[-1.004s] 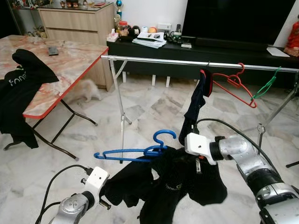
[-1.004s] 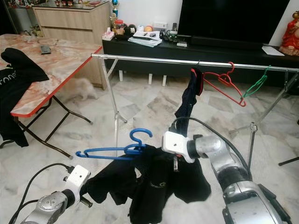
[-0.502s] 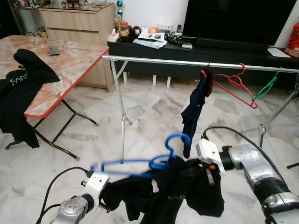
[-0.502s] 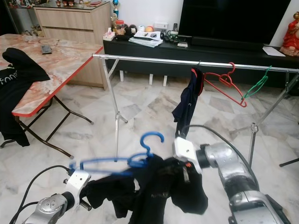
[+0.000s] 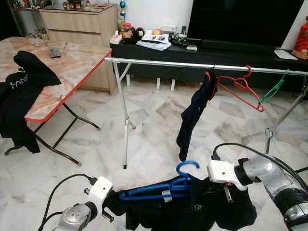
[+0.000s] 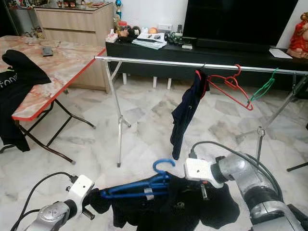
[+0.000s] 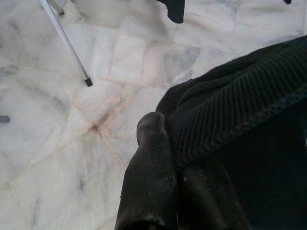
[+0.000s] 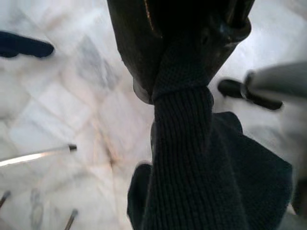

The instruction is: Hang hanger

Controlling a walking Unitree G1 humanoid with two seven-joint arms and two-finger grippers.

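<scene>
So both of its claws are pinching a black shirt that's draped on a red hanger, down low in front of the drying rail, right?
Not quite: the hanger carrying the black shirt is blue, as the left eye view shows. The red hanger hangs on the rail. The left gripper and right gripper do pinch the shirt.

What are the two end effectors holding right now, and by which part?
Both hold the black shirt on the blue hanger: the left end effector pinches its ribbed edge at one side, the right end effector clamps a bunched ribbed fold.
</scene>
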